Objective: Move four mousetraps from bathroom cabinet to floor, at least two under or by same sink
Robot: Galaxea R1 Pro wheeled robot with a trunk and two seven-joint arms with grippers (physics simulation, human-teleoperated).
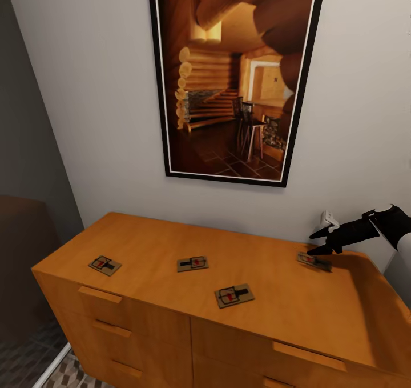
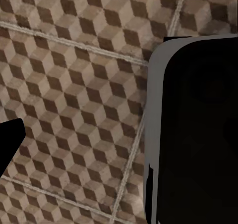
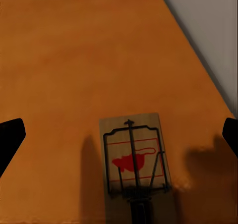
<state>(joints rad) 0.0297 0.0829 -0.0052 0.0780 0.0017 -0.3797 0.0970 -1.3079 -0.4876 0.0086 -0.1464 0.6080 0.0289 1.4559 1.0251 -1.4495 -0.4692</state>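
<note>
We count four mousetraps on cabinet [image 1: 171, 245], none yet on bathroom floor [image 2: 74, 85]: far-left trap [image 1: 105, 265], middle-back trap [image 1: 192, 263], front trap [image 1: 234, 296], right trap [image 1: 314, 260]. Right gripper [image 1: 322, 243] spread wide, poised just above right trap, grasping nothing. Left gripper: we cannot tell. All four placements remain.

Low wide orange-brown wooden cabinet [image 1: 160, 245] with drawer fronts and slim bar handles, against the wall. 4 small flat tan wooden mousetraps with dark wire and red marks lie flat on its top, well apart: 1 near left end [image 1: 105, 265], 1 mid-top [image 1: 192, 263], 1 nearer front edge [image 1: 234, 296], 1 near right end [image 1: 314, 261]. Cube-patterned brown and beige tiled floor [image 1: 63, 374] below.
</note>
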